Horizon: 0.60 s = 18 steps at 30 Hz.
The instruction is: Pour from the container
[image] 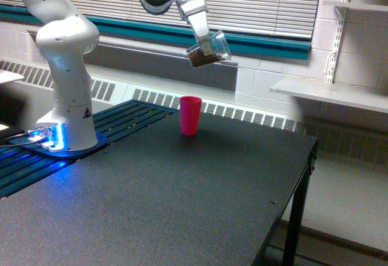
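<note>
As tilted, clear container (208, 49) shows brown bits.

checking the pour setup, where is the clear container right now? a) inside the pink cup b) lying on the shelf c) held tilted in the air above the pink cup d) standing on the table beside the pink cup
c: the clear container hangs tilted at the arm's end, brown bits inside, well above the pink cup standing on the table.
</note>
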Tool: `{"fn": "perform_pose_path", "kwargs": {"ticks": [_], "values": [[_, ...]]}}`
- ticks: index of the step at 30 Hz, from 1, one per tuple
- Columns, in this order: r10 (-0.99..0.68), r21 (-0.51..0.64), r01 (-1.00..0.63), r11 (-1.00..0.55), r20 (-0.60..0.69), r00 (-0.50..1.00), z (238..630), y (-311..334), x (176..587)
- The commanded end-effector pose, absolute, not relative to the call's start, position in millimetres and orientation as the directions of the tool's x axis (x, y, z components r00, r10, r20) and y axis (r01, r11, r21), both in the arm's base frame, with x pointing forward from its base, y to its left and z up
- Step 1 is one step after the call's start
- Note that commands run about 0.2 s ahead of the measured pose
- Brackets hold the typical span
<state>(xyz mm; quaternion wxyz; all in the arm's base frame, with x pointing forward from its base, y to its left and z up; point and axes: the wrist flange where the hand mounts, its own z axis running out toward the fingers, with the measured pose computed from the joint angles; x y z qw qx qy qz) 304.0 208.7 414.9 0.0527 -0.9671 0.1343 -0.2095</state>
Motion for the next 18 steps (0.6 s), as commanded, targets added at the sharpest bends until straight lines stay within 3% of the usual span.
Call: {"fn": "perform_pose_path", "kwargs": {"ticks": [1, 18], "values": [[-0.292, -0.169, -0.244, -0.955, 0.373, 0.881, 407.5, 228.4, 277.4], [-0.329, -0.174, -0.286, -0.942, 0.325, 0.886, 386.5, 258.7, 236.6]]}}
